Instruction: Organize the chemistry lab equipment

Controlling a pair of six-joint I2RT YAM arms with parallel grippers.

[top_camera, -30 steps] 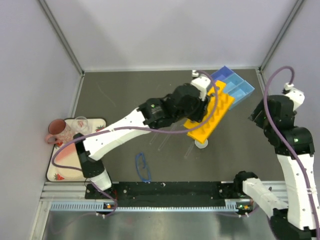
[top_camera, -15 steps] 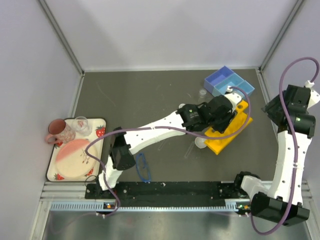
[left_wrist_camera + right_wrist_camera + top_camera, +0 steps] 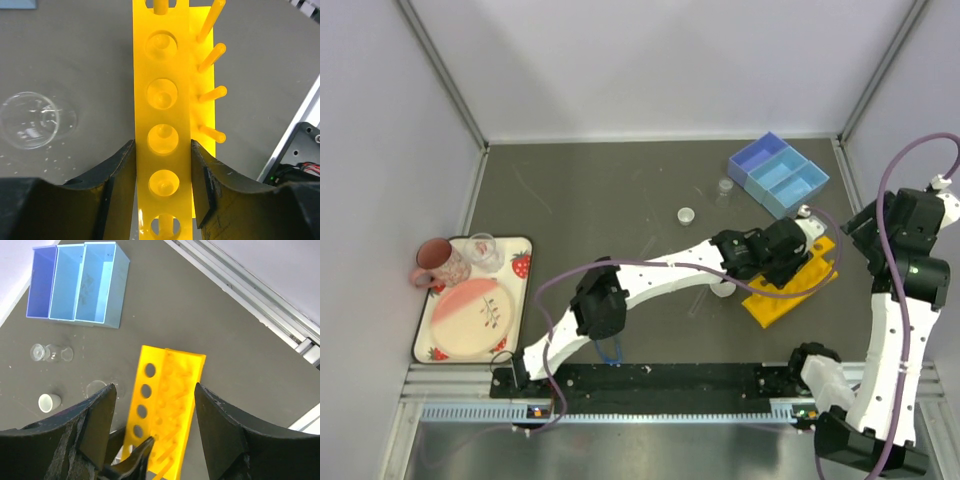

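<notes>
Carried by the left arm, the yellow holed tube rack has swung away from the light-blue three-compartment tray toward the right, near part of the counter. Meanwhile the right arm has drawn back against the right wall.

The left gripper is clamped on the rack's holed strip, one finger pressed to each long edge. The pegs stick out to one side in the left wrist view. Whether the rack rests on the counter or hangs just above it cannot be told.

The right gripper hovers high over the rack with its fingers spread wide and nothing between them.

The tray sits in the far right corner, well apart from the rack. A small clear beaker stands just left of the tray. A small white round dish lies a little nearer and further left. A round clear piece sits on the counter close beside the rack's left edge. A thin clear tube lies near the arm's forearm. The blue-framed goggles peek out from under the left arm near the front edge.

At the far left, a dark-pink mug, a clear cup and a pink plate share a white platter.
</notes>
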